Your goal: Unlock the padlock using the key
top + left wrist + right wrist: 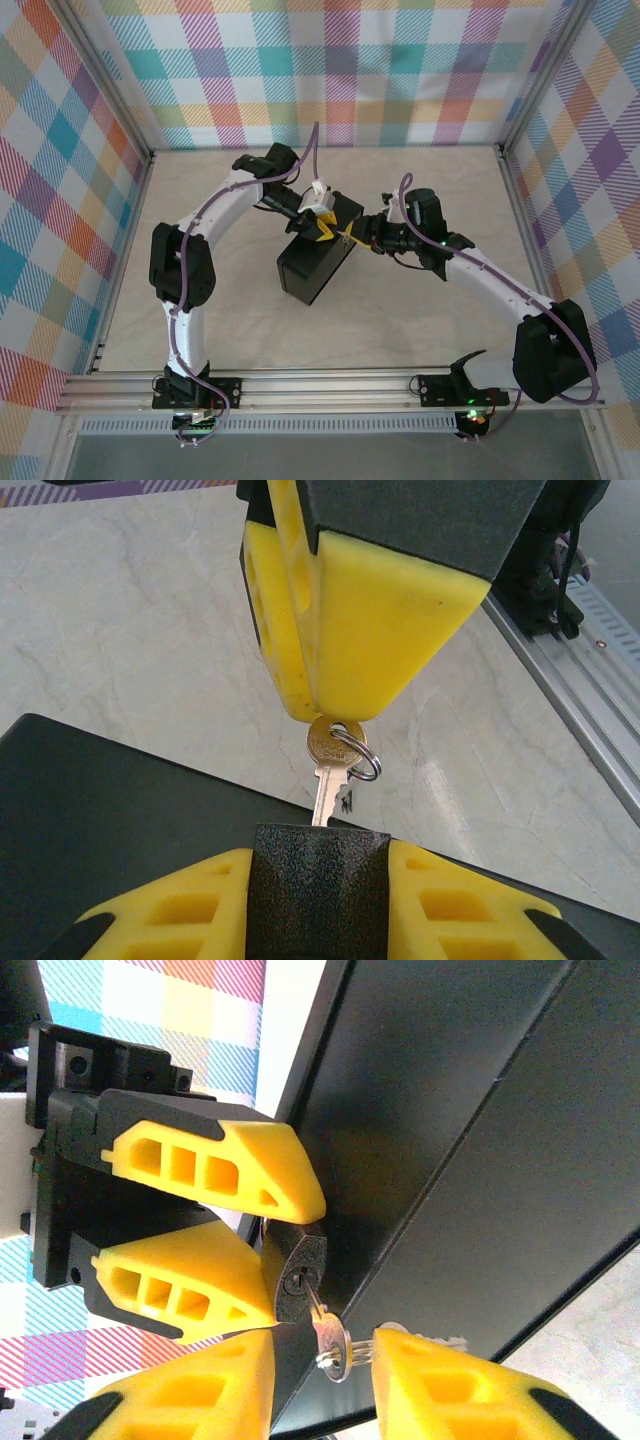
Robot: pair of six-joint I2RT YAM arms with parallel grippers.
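Found no readable text, label or number. Noted faint stamped marks on the head of the key [325,744], too small to make out.

key [326,780] blade — visible, only its tip inside padlock [318,890]

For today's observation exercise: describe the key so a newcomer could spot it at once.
Find the black box mid-table, where both grippers meet at its far corner. There the left gripper clamps a small dark padlock. The key is the thin brass-coloured piece with a wire ring, its tip in the padlock's keyhole.
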